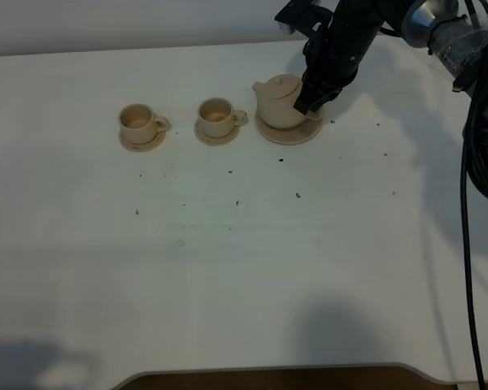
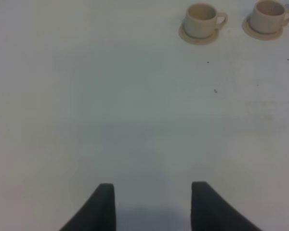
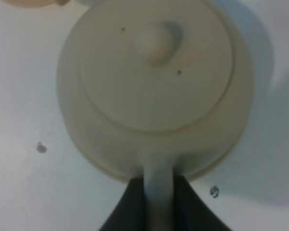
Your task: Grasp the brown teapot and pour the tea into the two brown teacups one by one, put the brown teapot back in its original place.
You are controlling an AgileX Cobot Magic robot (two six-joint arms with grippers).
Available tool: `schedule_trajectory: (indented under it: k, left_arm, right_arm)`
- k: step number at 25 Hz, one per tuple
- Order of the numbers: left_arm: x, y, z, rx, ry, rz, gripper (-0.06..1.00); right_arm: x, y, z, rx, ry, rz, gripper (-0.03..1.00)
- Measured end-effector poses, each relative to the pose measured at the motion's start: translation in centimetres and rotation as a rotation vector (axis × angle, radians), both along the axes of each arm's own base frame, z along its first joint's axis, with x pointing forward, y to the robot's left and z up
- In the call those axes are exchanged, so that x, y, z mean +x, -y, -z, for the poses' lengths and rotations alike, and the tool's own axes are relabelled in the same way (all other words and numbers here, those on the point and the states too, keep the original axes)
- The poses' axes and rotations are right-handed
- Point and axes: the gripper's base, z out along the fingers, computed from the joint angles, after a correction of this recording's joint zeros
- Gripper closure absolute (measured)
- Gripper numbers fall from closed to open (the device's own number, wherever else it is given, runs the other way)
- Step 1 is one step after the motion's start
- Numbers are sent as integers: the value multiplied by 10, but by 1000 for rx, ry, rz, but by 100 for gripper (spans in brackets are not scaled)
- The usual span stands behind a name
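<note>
With the right claw clamped on the handle of the brown teapot, lift level so the lid sits secure.

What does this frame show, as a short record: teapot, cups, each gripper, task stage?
teapot: brown teapot, lid on, upright on the wide saucer
cups: two brown teacups, upright, in a row with the teapot
right arm: right gripper shut on the teapot's handle
left arm: left gripper open, holding nothing, over bare table
stage: teapot gripped, apparently not yet lifted; no pouring yet
</note>
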Motion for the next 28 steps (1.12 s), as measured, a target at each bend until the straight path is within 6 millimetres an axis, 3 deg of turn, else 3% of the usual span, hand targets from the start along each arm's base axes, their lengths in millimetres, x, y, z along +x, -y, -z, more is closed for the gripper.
schedule_trajectory:
  k: [28]
  left_arm:
    - [0, 0, 0, 0, 0, 0, 58]
  right_arm:
    - [0, 1, 8, 21, -83, 210, 85]
